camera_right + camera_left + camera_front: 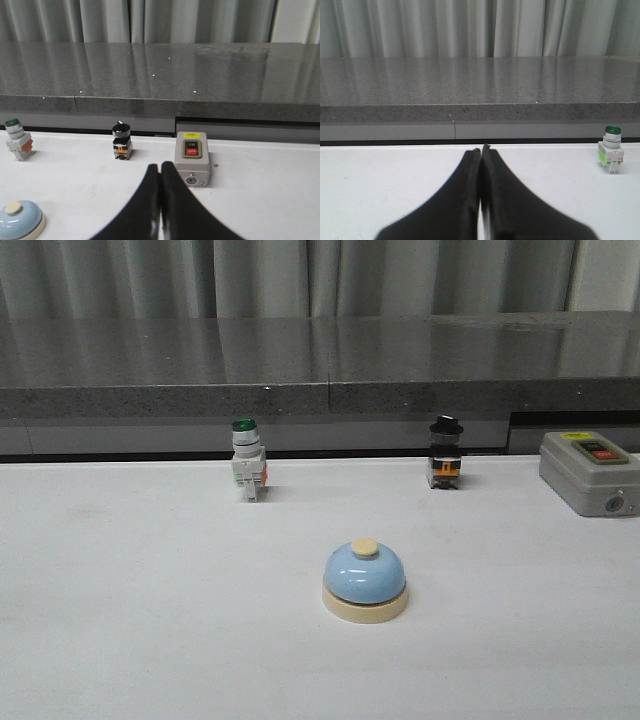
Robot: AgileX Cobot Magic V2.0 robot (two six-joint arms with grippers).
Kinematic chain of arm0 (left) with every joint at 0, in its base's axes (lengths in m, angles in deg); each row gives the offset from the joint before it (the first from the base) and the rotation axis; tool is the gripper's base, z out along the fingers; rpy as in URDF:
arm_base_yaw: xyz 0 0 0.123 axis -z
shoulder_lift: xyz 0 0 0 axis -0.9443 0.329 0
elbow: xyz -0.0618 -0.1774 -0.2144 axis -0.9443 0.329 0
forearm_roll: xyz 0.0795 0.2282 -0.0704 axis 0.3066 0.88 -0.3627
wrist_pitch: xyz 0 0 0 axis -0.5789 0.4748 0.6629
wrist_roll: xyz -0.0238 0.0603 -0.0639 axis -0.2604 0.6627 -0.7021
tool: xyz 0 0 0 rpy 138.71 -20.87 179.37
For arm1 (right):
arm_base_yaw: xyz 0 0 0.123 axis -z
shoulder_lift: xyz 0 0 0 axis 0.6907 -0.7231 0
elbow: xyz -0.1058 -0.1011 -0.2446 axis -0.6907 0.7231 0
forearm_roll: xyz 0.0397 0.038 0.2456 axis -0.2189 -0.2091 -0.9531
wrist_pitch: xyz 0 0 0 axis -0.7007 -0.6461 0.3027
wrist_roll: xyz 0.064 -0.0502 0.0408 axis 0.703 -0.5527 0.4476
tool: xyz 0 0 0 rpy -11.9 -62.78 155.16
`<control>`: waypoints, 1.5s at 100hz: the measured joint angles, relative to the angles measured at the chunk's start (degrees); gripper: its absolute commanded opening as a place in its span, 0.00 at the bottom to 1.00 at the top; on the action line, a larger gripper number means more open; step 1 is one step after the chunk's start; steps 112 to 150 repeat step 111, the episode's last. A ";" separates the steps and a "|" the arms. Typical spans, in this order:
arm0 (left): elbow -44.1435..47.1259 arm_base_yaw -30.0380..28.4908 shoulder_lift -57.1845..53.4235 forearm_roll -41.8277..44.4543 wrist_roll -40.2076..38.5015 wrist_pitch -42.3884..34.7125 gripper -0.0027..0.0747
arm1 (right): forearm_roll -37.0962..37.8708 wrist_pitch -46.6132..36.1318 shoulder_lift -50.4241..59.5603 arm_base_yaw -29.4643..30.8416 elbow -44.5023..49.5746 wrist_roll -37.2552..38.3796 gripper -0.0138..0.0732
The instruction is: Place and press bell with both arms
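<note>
Closest to you in the front view sits the bell (365, 581), light-blue dome on a cream base with its cream button (365, 548) on top, upright on the white table (130, 620) a little right of centre, and nothing is touching it. Neither arm shows in that front view, so look to the wrists. On your left wrist camera, the left gripper (482, 151) has its two dark fingers pressed together, tips meeting with only a hairline seam between them, nothing held. Off to one side in that same view stands the green-capped push-button switch (611, 156), well apart from the fingers. Over on the right wrist camera, the right gripper (160, 167) is the same story: jaws together, empty. Just beside its tips you have the grey control box (192, 164) with its black and red buttons, and the fingers are not touching it. The black-knobbed selector switch (122, 141) stands further back, and a slice of the bell peeks in at that view's corner. Back in the front view, both small switches stand near the table's far edge, below the dark speckled ledge (300, 365), and the grey box sits at the far right.
</note>
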 measured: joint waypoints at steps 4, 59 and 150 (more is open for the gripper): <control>0.00 0.00 0.00 0.00 0.00 0.00 0.01 | -0.47 -0.42 0.44 0.72 1.17 0.00 0.09; 0.00 0.00 0.00 0.00 0.00 -0.10 0.01 | -1.46 -6.32 0.87 3.47 8.06 0.00 0.09; 0.00 0.00 0.00 0.00 0.00 -0.10 0.01 | -1.56 -6.59 0.87 3.47 8.06 0.00 0.09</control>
